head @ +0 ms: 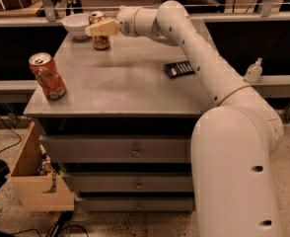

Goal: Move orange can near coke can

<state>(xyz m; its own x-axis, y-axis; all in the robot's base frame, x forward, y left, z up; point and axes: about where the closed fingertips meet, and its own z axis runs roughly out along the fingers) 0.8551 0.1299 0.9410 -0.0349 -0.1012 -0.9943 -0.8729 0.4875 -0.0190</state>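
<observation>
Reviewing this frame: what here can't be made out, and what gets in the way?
All in the camera view:
- Orange can: its middle is covered by the gripper, at the far side of the table.
- Coke can: markings too blurred to read.
- Black object beside the arm: too small to identify.
</observation>
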